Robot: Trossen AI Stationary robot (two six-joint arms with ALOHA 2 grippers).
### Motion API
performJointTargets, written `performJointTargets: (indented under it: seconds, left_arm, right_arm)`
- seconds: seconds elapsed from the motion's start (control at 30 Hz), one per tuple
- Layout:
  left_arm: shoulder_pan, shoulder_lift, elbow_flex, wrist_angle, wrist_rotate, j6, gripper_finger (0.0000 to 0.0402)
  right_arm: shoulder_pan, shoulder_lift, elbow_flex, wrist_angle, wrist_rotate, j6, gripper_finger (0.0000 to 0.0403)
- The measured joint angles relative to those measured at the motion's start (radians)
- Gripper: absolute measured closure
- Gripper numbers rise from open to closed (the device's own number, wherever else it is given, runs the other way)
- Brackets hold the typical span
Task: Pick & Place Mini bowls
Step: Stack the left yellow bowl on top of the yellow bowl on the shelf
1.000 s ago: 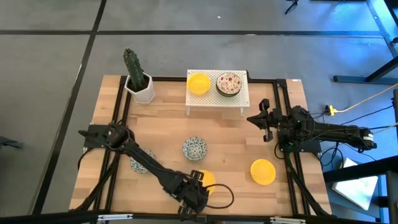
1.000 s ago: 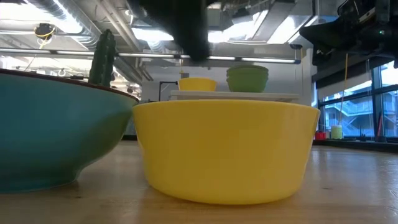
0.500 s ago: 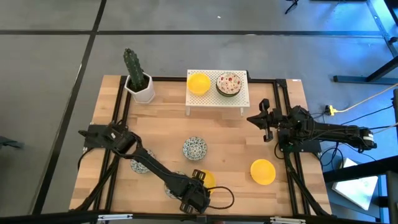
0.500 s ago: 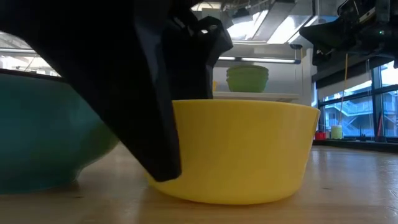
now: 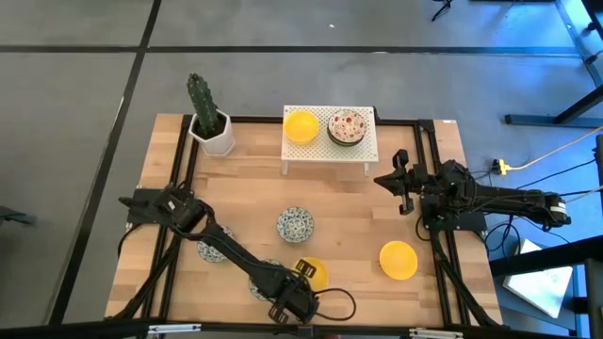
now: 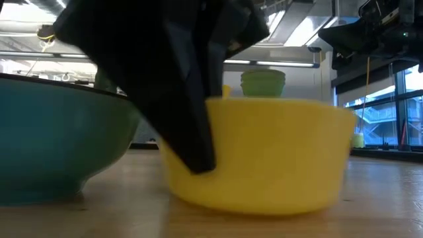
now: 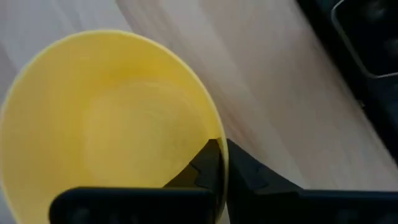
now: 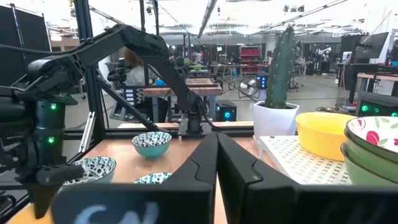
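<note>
A plain yellow mini bowl (image 5: 315, 272) stands near the table's near edge, and it fills the left wrist view (image 7: 106, 124) and the low view (image 6: 264, 158). My left gripper (image 5: 300, 281) is shut on its rim. Another yellow bowl (image 5: 399, 260) sits on the table to the right. Blue-green patterned bowls stand at the middle (image 5: 295, 224) and at the left (image 5: 209, 250), one partly under my left arm. A yellow bowl (image 5: 301, 125) and a reddish floral bowl (image 5: 347, 127) sit on a white stand (image 5: 330, 155). My right gripper (image 5: 398, 181) hovers shut at the right side. My left gripper pinches the yellow bowl's rim (image 7: 214, 124) on its near-left side, one finger (image 7: 205, 165) inside the bowl and the other outside the wall. The fingers come from above, slanting down from the near-left. The bowl stays upright with its bottom (image 6: 251, 208) at the table.
A cactus in a white pot (image 5: 209, 122) stands at the far left corner. A teal-looking bowl (image 6: 53, 145) sits close beside the held bowl's left in the low view. Black rails frame the table's sides. Bare wood lies between the stand and the near bowls.
My left gripper has come down from above onto the yellow bowl's near-left rim and has shut on it. The bowl has shifted slightly toward the table's right.
</note>
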Motion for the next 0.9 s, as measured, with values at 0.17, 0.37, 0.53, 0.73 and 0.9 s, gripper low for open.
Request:
performJointTargets:
  seconds: [0.17, 0.37, 0.53, 0.73, 0.9]
  left_arm:
    - [-0.01, 0.0, 0.071, -0.008, -0.019, 0.053, 0.0397]
    - [-0.04, -0.005, 0.273, -0.156, -0.189, 0.157, 0.0398]
    - [-0.041, -0.049, 0.441, -0.371, -0.317, 0.182, 0.0398]
    - [-0.025, -0.263, 0.47, -0.48, -0.431, 0.175, 0.0399]
    - [0.018, -0.483, 0.428, -0.55, -0.496, 0.166, 0.0399]
  right_arm:
    - [0.0, 0.0, 0.0, -0.001, 0.0, -0.004, 0.0392]
    - [0.0, 0.0, 0.0, -0.002, 0.0, -0.003, 0.0392]
    - [0.0, 0.004, 0.0, -0.002, 0.0, 0.001, 0.0392]
    - [0.0, 0.019, 0.0, -0.003, -0.001, 0.037, 0.0392]
    - [0.0, 0.03, 0.0, -0.003, 0.0, 0.06, 0.0392]
